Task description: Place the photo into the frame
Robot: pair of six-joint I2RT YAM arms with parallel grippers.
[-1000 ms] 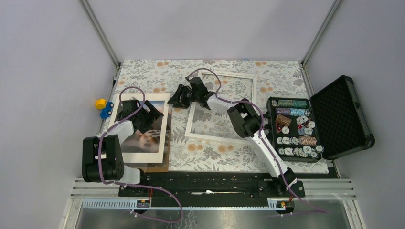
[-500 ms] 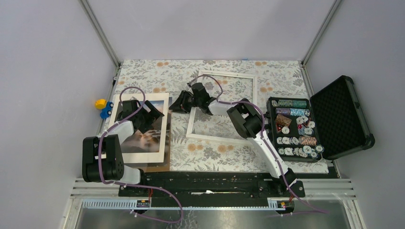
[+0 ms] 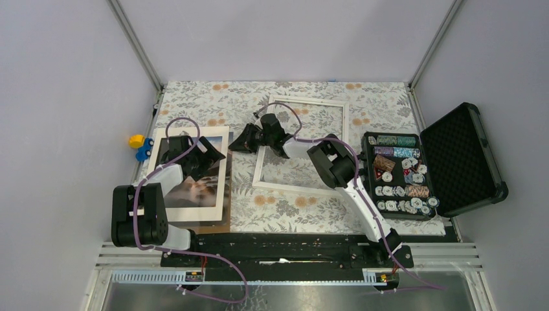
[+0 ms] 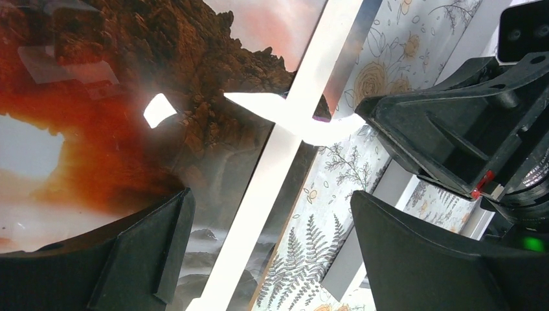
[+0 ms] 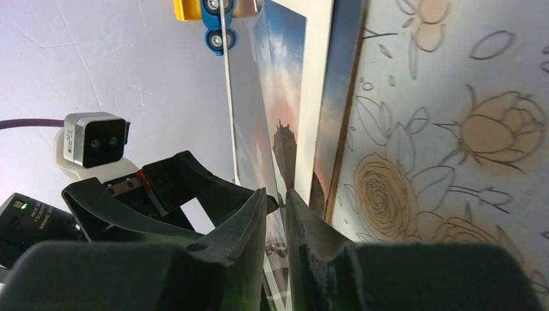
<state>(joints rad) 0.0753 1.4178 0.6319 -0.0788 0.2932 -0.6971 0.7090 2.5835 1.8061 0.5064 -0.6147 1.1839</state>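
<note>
On the bench (image 3: 194, 97), a floral cloth spread from edge to edge. All round, plain pale-lilac walls and slanting metal posts (image 3: 133, 42). Off the bench's left rim, out beyond the left claw (image 4: 270, 197), a small yellow-and-blue toy (image 3: 139, 147). Well to the right of the right claw (image 5: 276, 197), an open black case (image 3: 463, 155) packed with poker chips.

Straight beneath the left claw, the photo (image 3: 194, 186): flat on the bench, red glow and dark rock filling the wrist view under the left-hand finger. Laid over it, a white mat (image 3: 191, 212), one pale strip running up between the two fingers. At the near corner, a sliver of brown board (image 3: 215, 227). Left claw spread wide, nothing between the pads; cannot tell whether the tips touch the print.

Right claw pressed almost together, only a thin slit left, nothing seen pinched. Reaches low over bare cloth, tips aimed at the photo's right edge, near it but apart. Behind and to the right of those tips, the frame (image 3: 307, 101): flat on the cloth, see-through middle showing the flowers, its left rail passing just under the right wrist. Between frame and photo, a strip of cloth with the right claw over it.
</note>
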